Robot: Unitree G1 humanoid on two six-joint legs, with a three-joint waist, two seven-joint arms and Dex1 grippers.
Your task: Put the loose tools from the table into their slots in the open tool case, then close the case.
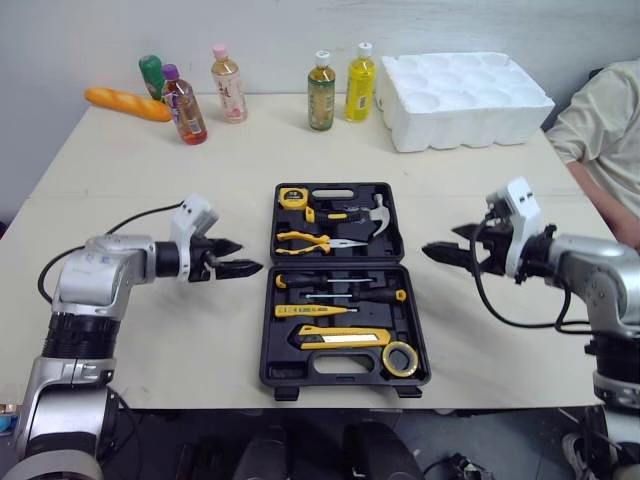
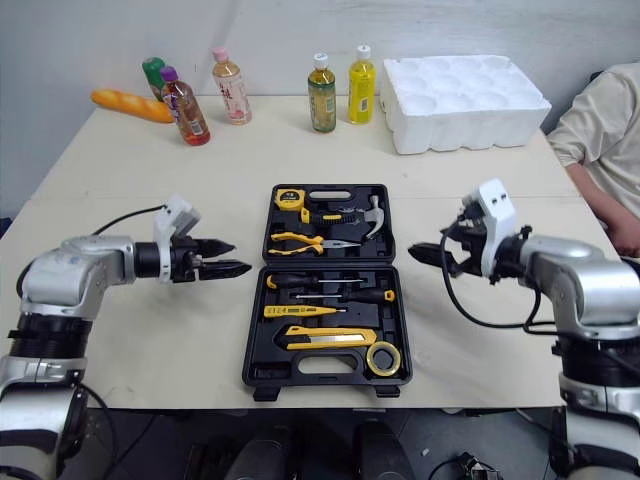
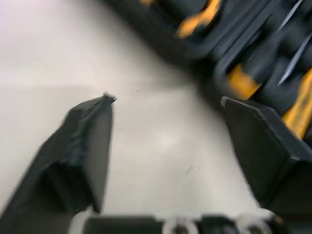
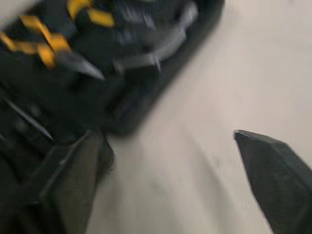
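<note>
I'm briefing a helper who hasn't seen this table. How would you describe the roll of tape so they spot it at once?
Find the open black tool case in the middle of the table. In its near half, at the corner toward the robot's right arm, the roll of tape lies flat. It is the only ring among long straight tools.

Bare table (image 1: 150, 200) flanks the open tool case (image 1: 280, 372) at the front edge. The back edge is lined with bottles (image 1: 321, 92), a bread loaf (image 1: 127, 104) and a foam tray (image 1: 460, 100); a person's arm (image 1: 602, 198) crowds the right edge.
</note>
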